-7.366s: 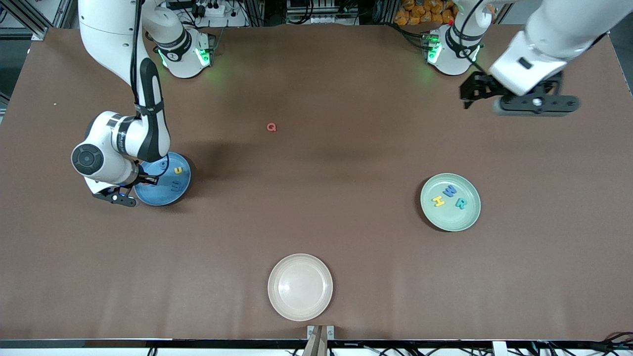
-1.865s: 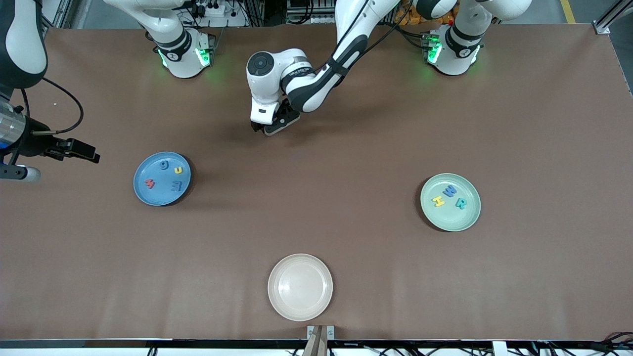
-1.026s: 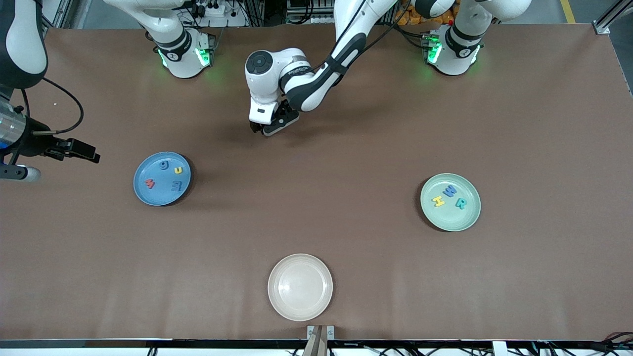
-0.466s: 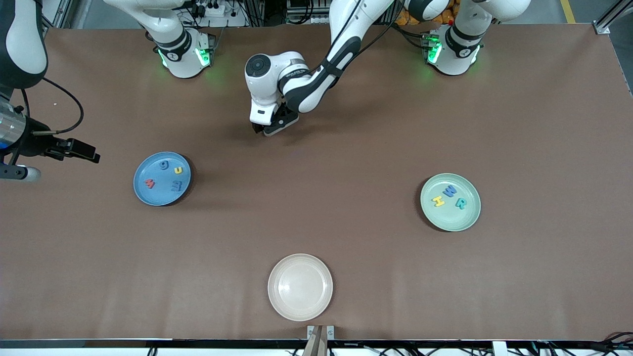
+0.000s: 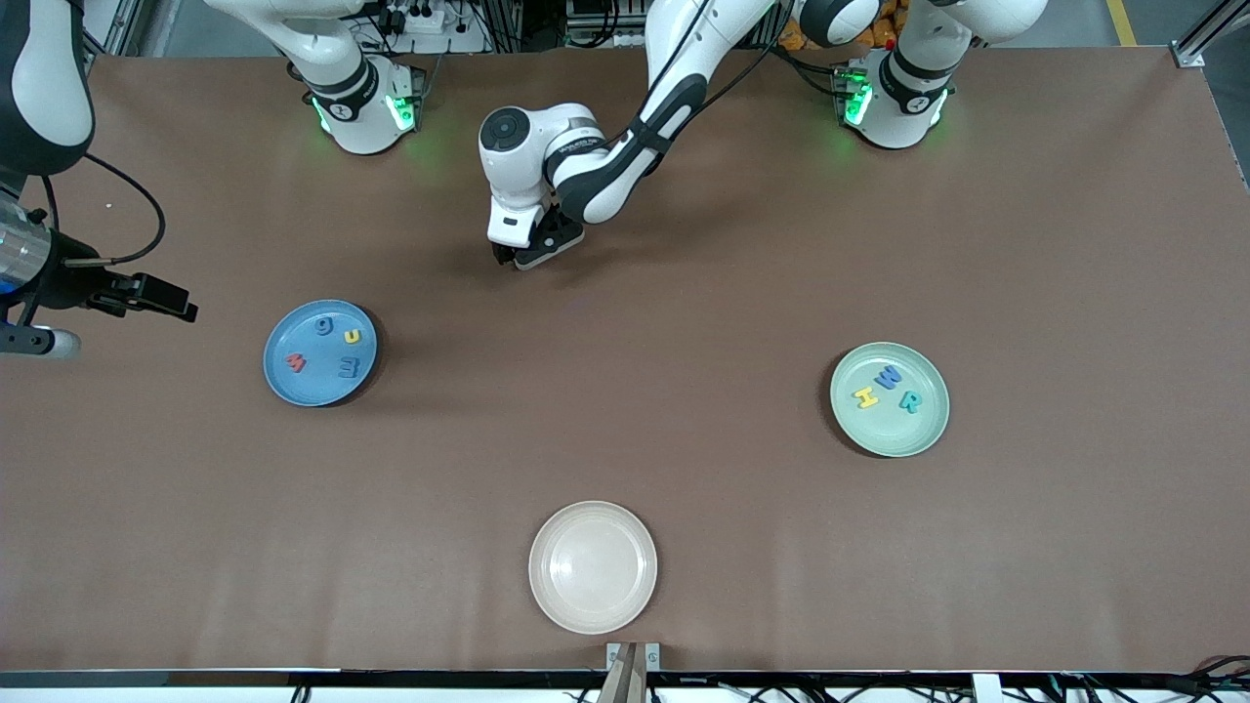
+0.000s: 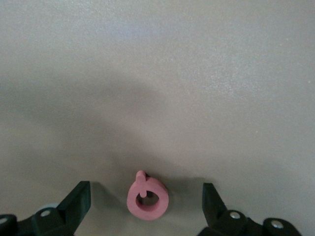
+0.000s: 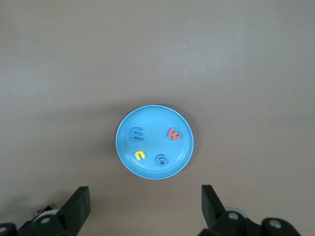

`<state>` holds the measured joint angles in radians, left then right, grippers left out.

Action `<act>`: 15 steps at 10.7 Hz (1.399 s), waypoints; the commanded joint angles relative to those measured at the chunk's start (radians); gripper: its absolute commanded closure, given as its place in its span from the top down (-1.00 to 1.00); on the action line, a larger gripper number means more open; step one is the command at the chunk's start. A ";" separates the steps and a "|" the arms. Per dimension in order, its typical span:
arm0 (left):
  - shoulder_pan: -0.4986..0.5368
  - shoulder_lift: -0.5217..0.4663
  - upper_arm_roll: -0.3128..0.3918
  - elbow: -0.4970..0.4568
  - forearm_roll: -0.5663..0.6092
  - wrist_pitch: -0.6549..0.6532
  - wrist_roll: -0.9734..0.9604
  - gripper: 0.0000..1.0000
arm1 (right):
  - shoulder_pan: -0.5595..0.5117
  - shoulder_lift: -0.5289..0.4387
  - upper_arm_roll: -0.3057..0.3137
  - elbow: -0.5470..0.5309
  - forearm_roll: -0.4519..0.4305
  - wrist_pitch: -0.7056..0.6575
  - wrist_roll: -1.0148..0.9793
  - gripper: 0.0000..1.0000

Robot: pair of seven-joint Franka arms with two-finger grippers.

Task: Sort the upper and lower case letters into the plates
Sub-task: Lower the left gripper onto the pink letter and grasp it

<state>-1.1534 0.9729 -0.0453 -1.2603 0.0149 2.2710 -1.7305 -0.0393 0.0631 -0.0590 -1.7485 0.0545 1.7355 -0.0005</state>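
Pink Q [image 6: 147,200] lies flat on the brown table [image 5: 684,293], squarely between the spread fingers of the left gripper [image 5: 527,256], which touch nothing. The right gripper [image 5: 117,293], also open and empty, waits at the right arm's end of the table, up above the blue plate [image 7: 154,142].

White arms, black joint bands, green-lit bases, black cables.
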 commanded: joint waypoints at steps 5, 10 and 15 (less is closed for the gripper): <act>-0.023 0.015 0.015 0.025 0.020 -0.004 -0.024 -0.23 | 0.001 -0.025 0.005 -0.023 -0.018 0.007 0.016 1.00; -0.023 -0.014 0.042 0.021 0.023 -0.008 -0.006 -1.00 | 0.001 -0.025 0.005 -0.025 -0.018 0.007 0.016 1.00; 0.122 -0.208 0.074 0.004 0.013 -0.204 0.178 -1.00 | 0.001 -0.025 0.005 -0.025 -0.018 0.006 0.016 1.00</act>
<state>-1.0849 0.8567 0.0351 -1.2256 0.0160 2.1489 -1.6235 -0.0391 0.0630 -0.0586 -1.7500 0.0542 1.7354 -0.0005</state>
